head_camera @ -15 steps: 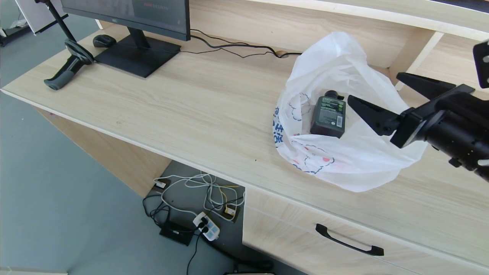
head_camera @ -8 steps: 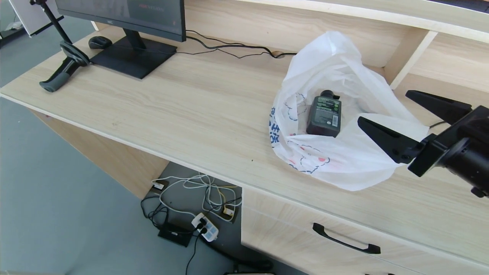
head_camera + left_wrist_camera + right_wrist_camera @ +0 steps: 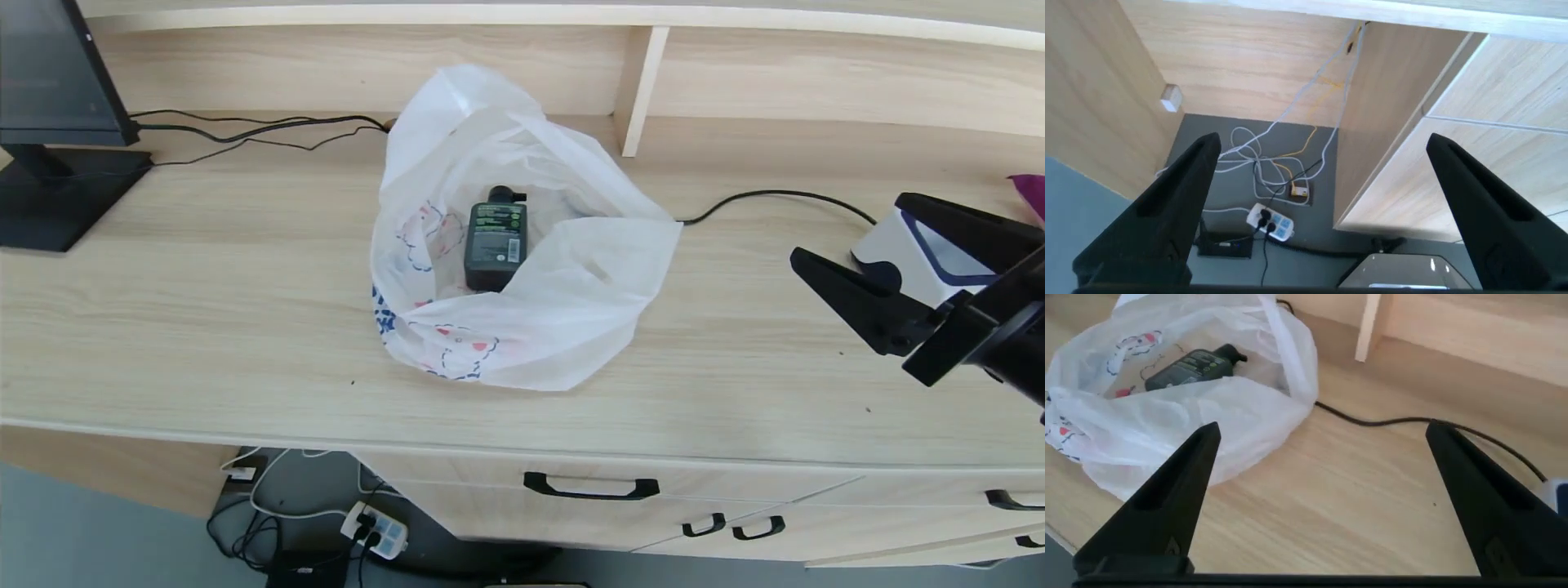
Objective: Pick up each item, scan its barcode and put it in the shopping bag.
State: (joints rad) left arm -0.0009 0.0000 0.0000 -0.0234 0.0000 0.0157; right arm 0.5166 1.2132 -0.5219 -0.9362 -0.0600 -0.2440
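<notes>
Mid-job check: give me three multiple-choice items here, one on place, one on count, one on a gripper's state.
1. Where is the dark flat bottle? A on the bare counter; B inside the white plastic shopping bag; C under the counter.
2. How many items show in the bag? A none; B one; C three.
3. The right gripper is: A open; B shut on the bottle; C shut on the bag.
Key: 1 B, it lies in the bag's mouth; 2 B, the bottle alone shows; 3 A, its jaws stand apart, empty.
</notes>
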